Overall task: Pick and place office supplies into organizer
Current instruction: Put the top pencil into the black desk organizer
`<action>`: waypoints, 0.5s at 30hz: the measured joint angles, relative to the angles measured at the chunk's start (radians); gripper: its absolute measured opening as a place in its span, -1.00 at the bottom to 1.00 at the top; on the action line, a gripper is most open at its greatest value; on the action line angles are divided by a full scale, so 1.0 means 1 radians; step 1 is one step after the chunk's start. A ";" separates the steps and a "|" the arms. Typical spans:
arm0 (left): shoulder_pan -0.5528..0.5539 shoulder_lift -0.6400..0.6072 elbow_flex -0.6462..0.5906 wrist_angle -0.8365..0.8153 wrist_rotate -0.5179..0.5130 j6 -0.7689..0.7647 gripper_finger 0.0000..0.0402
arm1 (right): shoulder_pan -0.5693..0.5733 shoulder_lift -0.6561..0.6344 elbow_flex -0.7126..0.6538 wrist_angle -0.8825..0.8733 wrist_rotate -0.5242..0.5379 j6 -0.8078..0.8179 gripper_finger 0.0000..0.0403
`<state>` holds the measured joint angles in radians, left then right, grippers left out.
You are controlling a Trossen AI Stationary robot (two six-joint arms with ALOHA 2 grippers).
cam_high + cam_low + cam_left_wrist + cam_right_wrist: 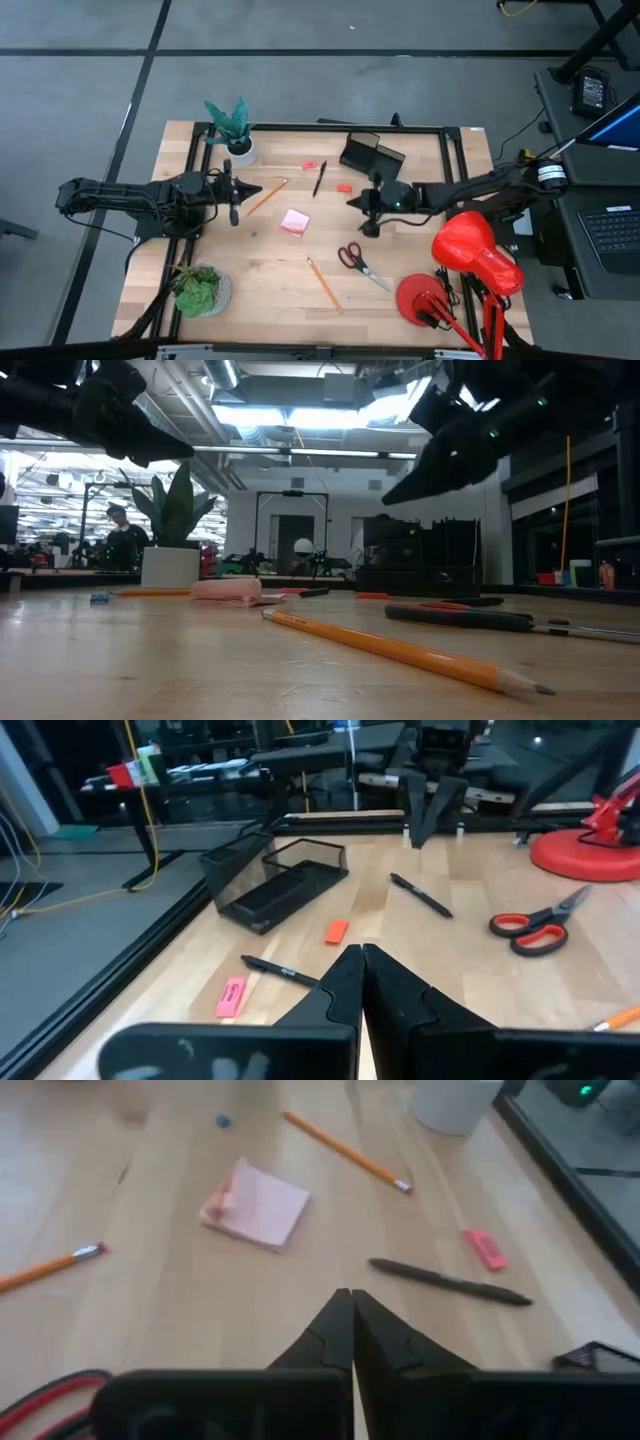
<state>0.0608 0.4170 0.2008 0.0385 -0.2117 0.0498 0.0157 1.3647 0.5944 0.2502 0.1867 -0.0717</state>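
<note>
I see both grippers empty above the table: left gripper (234, 203) fingers pressed together near the pencil (265, 197), right gripper (371, 216) fingers together beside the organizer (371, 156).

Two dark jointed arms, wedge-shaped black fingers (395, 1005).

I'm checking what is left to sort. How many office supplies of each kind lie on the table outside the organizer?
Orange pencils: 2
Black pens: 2
Red-handled scissors: 1
Pink sticky-note pad: 1
Erasers, one pink, one orange-red: 2
Small blue item: 1
Total: 9, none in the organizer.
</note>
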 joint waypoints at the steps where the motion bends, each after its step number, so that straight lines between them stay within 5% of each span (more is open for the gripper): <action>1: 0.000 0.000 0.000 0.001 0.001 -0.004 -0.98 | 0.007 0.000 -0.014 0.009 0.001 0.017 -0.94; 15: -0.001 0.120 0.000 0.069 0.017 -0.055 -0.99 | 0.052 0.000 -0.141 0.313 0.000 -0.017 -0.90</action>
<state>0.0597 0.5371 0.2013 0.1078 -0.1947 -0.0055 0.0676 1.3647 0.4538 0.5633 0.1870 -0.0889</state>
